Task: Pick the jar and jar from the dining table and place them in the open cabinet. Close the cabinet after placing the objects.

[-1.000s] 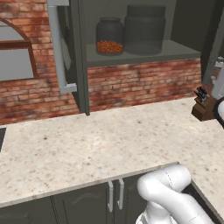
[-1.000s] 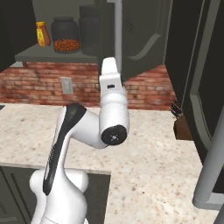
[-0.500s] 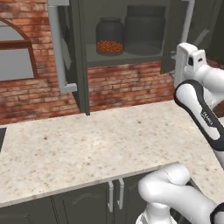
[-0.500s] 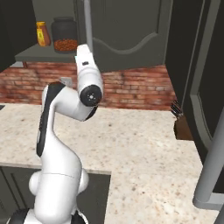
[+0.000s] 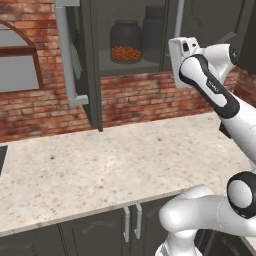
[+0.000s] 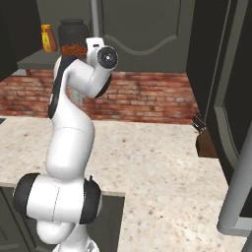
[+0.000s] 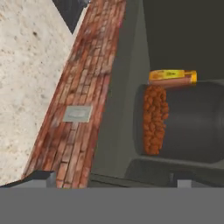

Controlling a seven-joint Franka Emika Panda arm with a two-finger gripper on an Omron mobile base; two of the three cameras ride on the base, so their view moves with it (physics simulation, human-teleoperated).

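While parked up by the wall cabinet [image 5: 95, 65], gripper [image 7: 109, 177] sits released, tips spread wide at the near edge of the hand view with nothing between them. Looks straight at the small glass jar [image 7: 154, 119] with the orange-red granules, rolled sideways in that view.

From the left base view, same small jar [image 5: 125, 41] stands upright on the cabinet shelf [image 5: 131, 64], and the bigger grey frosted jar [image 5: 155, 27] stands just right of it, partly hidden behind a door edge and the arm [image 5: 210, 90]. Both off the dining table [image 5: 105, 165], which stretches beige and speckled below. Left cabinet door [image 5: 67, 55] hangs swung open with its long silver handle facing out.

From the right base view, arm's wrist [image 6: 101, 56] sits raised right in front of the shelf, covering only a little of the small jar so most of it shows. Yellow bottle [image 6: 47, 38] stands at the far left end of that shelf, also spotted in the hand view beside the jar. Right door [image 6: 142, 29] looks nearly shut from here, though hard to say for sure at this angle. Knife block [image 6: 204, 140] over at the right end of the counter, by the brick wall [image 6: 147, 96].
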